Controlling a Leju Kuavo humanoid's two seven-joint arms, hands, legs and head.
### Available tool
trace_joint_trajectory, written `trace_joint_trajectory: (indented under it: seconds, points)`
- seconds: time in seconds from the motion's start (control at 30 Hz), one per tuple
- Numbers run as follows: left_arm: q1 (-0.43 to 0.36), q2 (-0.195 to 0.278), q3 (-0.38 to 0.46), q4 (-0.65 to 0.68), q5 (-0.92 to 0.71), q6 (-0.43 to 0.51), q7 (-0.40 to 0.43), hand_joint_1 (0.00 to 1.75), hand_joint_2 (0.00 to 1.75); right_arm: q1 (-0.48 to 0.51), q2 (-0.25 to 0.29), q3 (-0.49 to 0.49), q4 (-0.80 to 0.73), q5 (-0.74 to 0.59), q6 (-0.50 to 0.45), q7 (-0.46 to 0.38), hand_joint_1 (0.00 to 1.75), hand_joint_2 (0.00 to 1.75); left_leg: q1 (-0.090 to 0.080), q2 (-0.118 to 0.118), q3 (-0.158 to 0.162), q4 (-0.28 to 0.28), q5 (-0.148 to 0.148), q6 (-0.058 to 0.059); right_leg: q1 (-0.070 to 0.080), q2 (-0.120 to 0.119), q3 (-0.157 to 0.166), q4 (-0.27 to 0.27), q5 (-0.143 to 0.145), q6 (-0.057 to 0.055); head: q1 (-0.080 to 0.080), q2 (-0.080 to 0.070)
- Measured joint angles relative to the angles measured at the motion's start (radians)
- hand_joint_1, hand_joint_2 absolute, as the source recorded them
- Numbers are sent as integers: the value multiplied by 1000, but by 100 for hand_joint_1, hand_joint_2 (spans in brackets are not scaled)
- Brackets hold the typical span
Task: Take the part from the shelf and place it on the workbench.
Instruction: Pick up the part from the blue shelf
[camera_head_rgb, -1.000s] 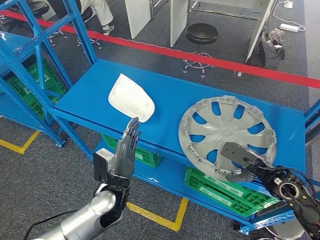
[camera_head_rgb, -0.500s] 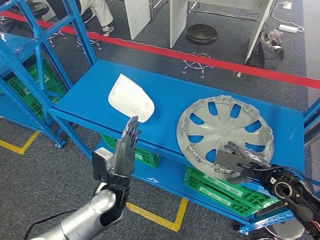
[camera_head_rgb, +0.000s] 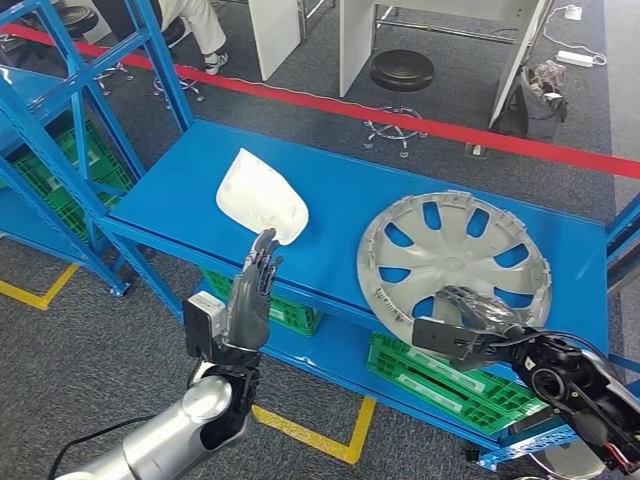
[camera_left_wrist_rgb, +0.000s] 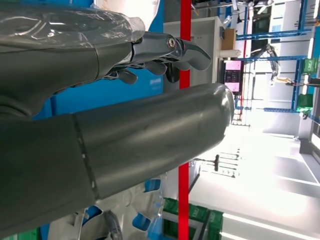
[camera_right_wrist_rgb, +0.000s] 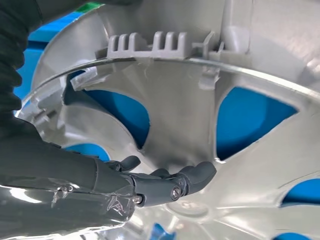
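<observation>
Right hand (camera_head_rgb: 472, 325) lay at near rim of silver hubcap (camera_head_rgb: 453, 262) on blue shelf (camera_head_rgb: 340, 215), fingers (camera_right_wrist_rgb: 166, 182) on it; grasp unclear. Left hand (camera_head_rgb: 251, 292) raised, fingers apart, empty.

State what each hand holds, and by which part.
The right hand is at the hubcap's near rim; a closed hold cannot be told. The left hand holds nothing.

Silver hubcap (camera_head_rgb: 453, 262); blue shelf (camera_head_rgb: 340, 215); white cover (camera_head_rgb: 261, 196).
</observation>
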Motion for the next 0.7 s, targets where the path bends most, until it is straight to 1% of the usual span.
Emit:
trace_joint_trajectory:
  seconds: [0.13,0.27,0.43,0.57,0.7]
  points:
    - [-6,0,0,1,8,-3,-6,0,0,0,2,11,-6,69,17,-13,0,175,0,0,2,0,-1,0,0,0,2,-1,0,0,0,0]
    - [-13,-1,-1,5,14,-12,-13,0,0,13,2,11,-14,84,47,-15,0,175,0,1,3,0,-1,0,0,-1,3,-1,0,0,0,0]
    - [-17,-3,-1,8,21,-14,-15,0,0,22,2,8,-20,85,61,-12,0,175,0,1,4,0,-1,1,0,-1,4,-2,0,0,1,0]
    - [-21,-5,-1,10,24,-19,-16,0,0,32,2,5,-22,69,61,-20,0,175,0,1,5,0,-2,0,0,0,6,-3,-1,1,1,0]
    - [-24,-6,-2,14,24,-26,-15,0,0,37,2,-8,-22,-16,76,-24,0,175,0,1,8,0,-4,0,0,0,8,-4,-2,1,1,0]
